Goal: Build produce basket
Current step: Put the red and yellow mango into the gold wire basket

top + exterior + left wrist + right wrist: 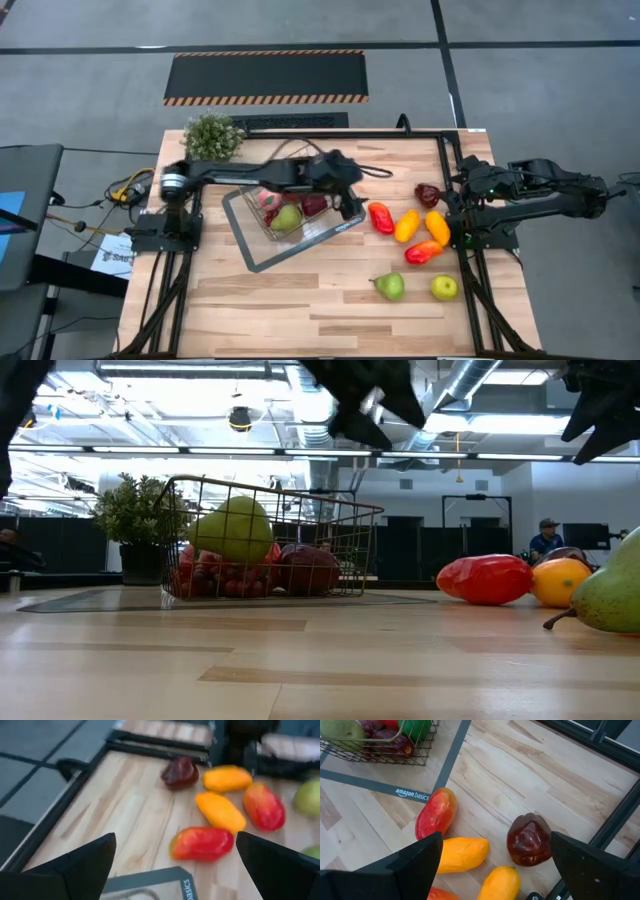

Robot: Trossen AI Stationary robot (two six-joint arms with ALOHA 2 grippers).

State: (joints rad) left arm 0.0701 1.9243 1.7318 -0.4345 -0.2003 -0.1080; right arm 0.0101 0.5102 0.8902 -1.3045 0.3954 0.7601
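Best done by lowering the left gripper point(352, 205), jaws spread wide and empty, straight onto the red piece point(201, 843) lying just beside the basket point(290, 222) on the side facing the right arm, closing across its narrow middle rather than its long axis so it does not squirt out. Worth lifting clear of the wire rim before swinging over, and releasing low to avoid knocking the fruit already piled inside. Right gripper point(492, 870) also spread wide and empty, hovering over the loose pieces well away from the basket; better kept there to avoid crossing arms. Basket: bronze wire mesh on a flat grey tray, sitting skewed near the table's middle, already holding a green pear point(235, 530), dark red fruit and some grapes. Still outside, all on the right arm's side of the basket: two orange pieces point(462, 854), a dark red piece point(529, 840), another red piece, plus a pear point(390, 286) and a green apple point(444, 288) farther off toward the table's near edge.
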